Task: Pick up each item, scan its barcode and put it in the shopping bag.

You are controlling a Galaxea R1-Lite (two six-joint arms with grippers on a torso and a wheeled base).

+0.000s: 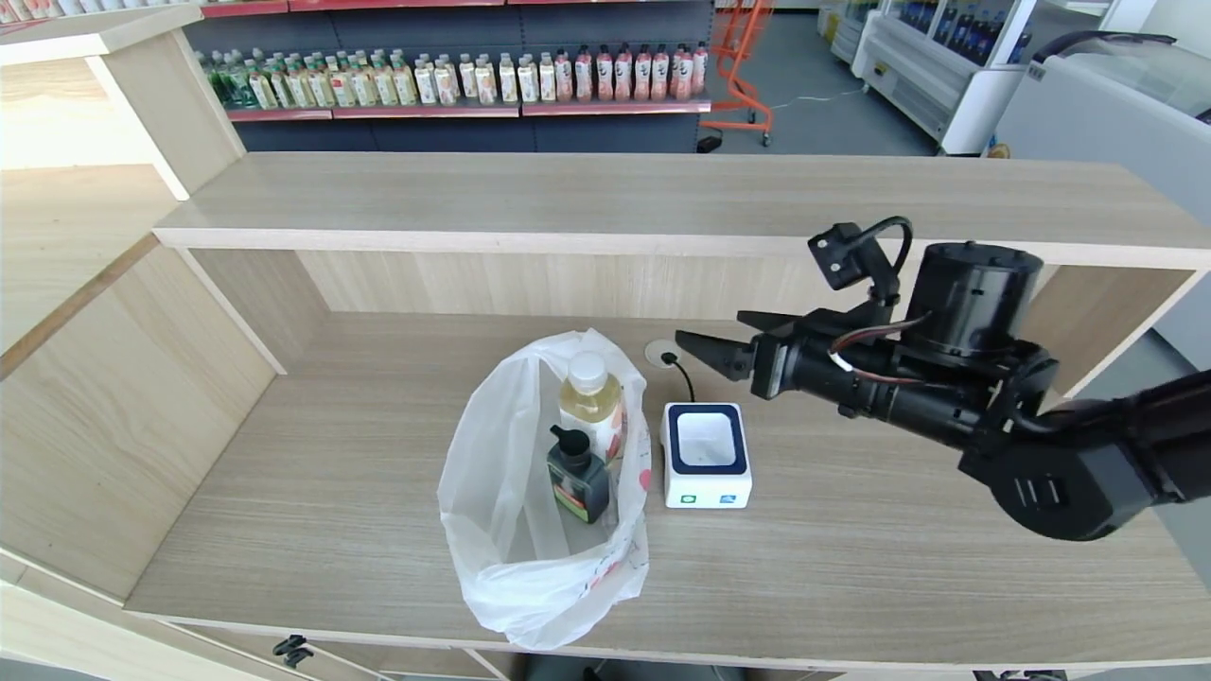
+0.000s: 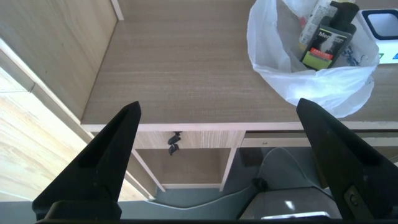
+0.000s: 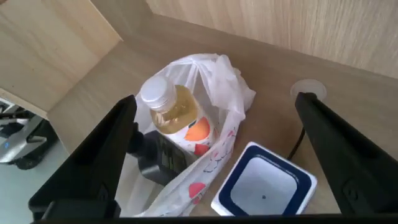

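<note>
A white plastic shopping bag [image 1: 530, 549] stands open on the counter, holding a juice bottle [image 1: 590, 397] with a white cap and a dark pump bottle [image 1: 577, 475]. Right beside it sits the white barcode scanner [image 1: 707, 454] with a dark-framed window. My right gripper [image 1: 705, 352] hangs open and empty above the counter, just behind and right of the scanner. In the right wrist view the bag [image 3: 217, 81], juice bottle [image 3: 174, 115] and scanner [image 3: 264, 186] lie below its spread fingers. My left gripper [image 2: 217, 155] is open and empty, off the counter's front edge, left of the bag [image 2: 311, 81].
A raised wooden ledge [image 1: 605, 203] runs behind the counter, with wooden side walls [image 1: 123, 416] on both ends. The scanner cable runs into a grommet hole [image 1: 665, 356] at the back. Bare counter [image 1: 312, 492] spreads left of the bag and right of the scanner.
</note>
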